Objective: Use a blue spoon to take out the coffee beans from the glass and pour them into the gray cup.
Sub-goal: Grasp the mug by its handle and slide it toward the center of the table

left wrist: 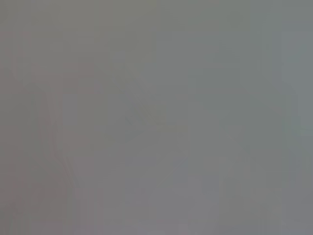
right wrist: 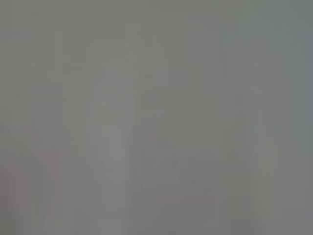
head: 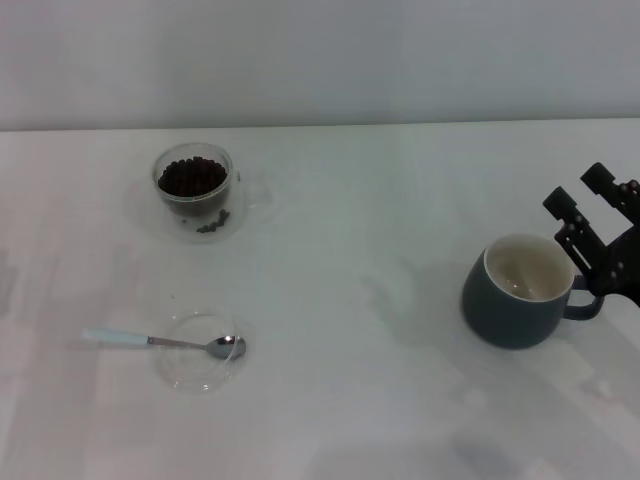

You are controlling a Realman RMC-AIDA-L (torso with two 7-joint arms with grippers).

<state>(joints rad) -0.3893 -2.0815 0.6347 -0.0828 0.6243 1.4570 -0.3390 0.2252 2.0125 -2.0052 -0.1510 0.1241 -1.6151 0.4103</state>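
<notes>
The glass stands at the far left of the white table, with a heap of dark coffee beans inside it. A few loose beans show at its near base. The blue spoon lies flat at the near left, its metal bowl resting on a shallow clear dish and its pale handle pointing left. The gray cup stands at the right with its handle to the right; its cream inside looks empty. My right gripper hovers open just behind and right of the cup's handle, holding nothing. The left gripper is out of view.
The white tabletop runs back to a pale wall. Both wrist views show only a blank grey field.
</notes>
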